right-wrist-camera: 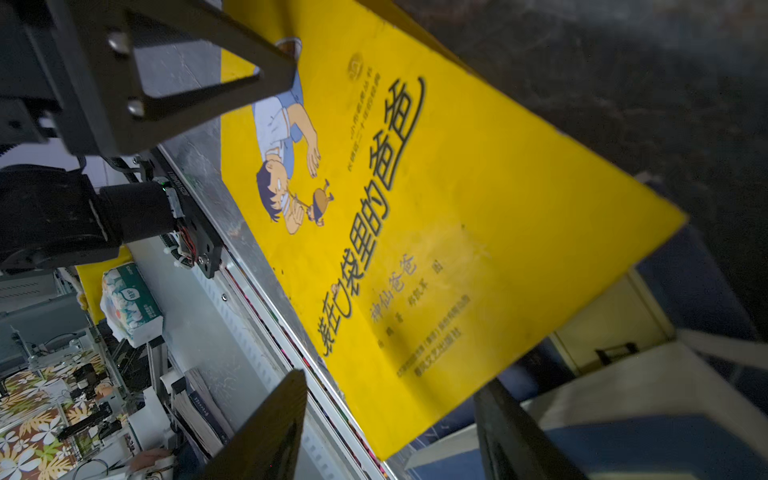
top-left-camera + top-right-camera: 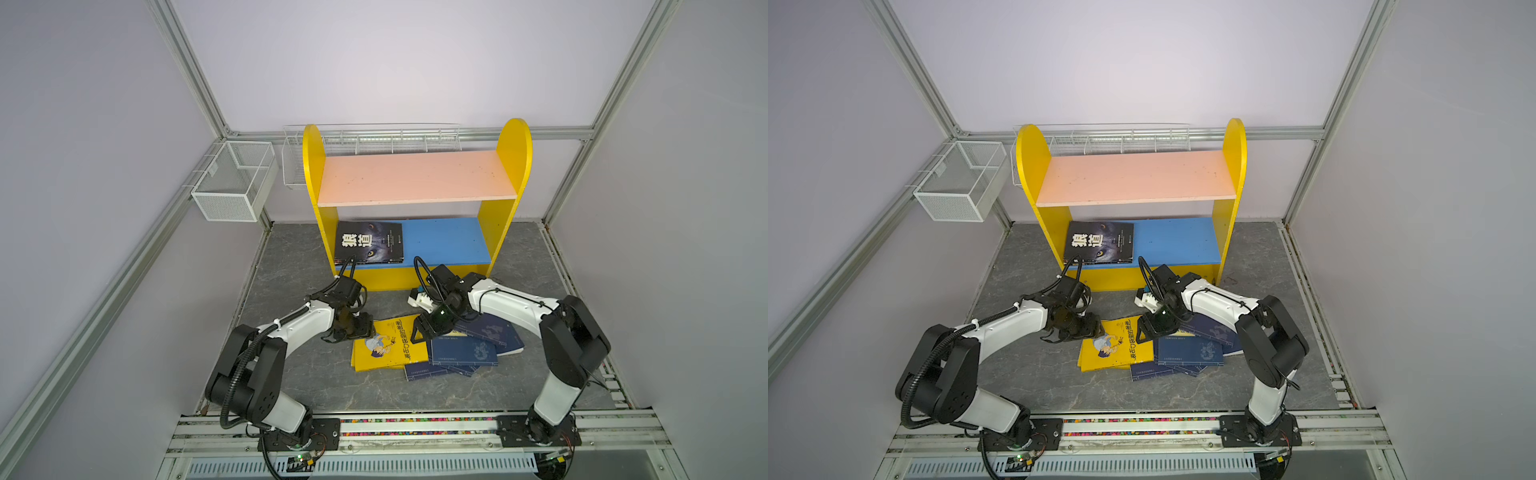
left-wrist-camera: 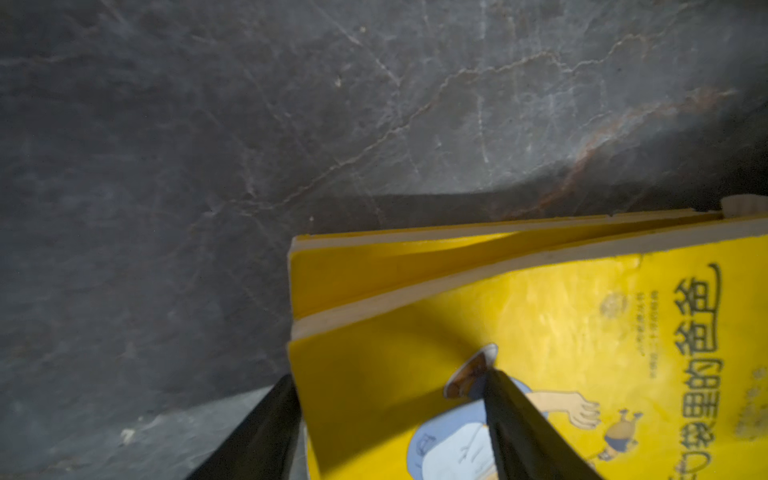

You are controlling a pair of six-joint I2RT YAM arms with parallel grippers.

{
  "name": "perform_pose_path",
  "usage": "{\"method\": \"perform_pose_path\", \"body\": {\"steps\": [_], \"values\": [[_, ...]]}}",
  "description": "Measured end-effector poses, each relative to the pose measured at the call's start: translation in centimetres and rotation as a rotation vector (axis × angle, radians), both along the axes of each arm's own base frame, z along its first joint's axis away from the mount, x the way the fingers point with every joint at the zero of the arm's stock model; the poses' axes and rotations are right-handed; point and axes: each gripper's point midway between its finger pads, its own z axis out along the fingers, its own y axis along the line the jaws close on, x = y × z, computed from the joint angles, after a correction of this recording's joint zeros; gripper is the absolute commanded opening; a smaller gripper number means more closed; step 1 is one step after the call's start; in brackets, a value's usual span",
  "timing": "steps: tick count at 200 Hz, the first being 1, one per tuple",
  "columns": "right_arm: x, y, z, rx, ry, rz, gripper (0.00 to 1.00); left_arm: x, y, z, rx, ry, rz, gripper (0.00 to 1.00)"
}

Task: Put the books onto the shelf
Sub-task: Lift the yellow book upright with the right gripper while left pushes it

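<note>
Lower centre in both top views: yellow books (image 2: 388, 347) overlapping navy books (image 2: 465, 353) to their right.
Left gripper (image 3: 388, 376): jaws half-wide, straddling the top yellow cover's left corner.
Right gripper (image 1: 392, 378): half-wide, astride its right edge.
Mid-frame beyond: shelf (image 2: 505, 208), with a black book (image 2: 369, 243) flat on the blue lower board (image 2: 449, 241), at its left end.

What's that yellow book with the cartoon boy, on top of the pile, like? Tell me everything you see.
The yellow book is a thin, glossy paperback, slightly scuffed, showing a cartoon boy in blue and a black Chinese title. It lies closed, face up, atop the lower yellow books on the table, beside the navy books. The left gripper straddles one corner with open fingers; the right gripper straddles another edge. Whether either touches it is unclear.
</note>
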Motion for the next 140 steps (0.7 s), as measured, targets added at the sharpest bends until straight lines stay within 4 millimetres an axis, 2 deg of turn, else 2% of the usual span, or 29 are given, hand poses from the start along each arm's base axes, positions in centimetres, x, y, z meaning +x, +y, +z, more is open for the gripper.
{"method": "perform_pose_path", "body": {"steps": [31,49,75,106,140], "values": [[2.1,1.5,2.5,0.056,-0.063,-0.014,0.56,0.0,0.1,0.1,0.005,0.006,0.003,0.69],[2.8,2.0,3.2,0.078,-0.088,-0.021,0.51,0.0,0.2,0.2,0.006,0.010,0.005,0.69],[3.4,2.2,3.3,0.089,-0.098,-0.035,0.43,0.0,0.4,0.3,0.000,0.020,0.013,0.70],[4.0,2.5,2.7,0.084,-0.104,-0.050,0.21,0.2,0.8,0.4,-0.024,0.036,0.039,0.70],[4.8,2.9,2.8,0.100,-0.129,-0.060,0.07,1.0,1.5,1.5,-0.102,0.037,0.096,0.71]]}}
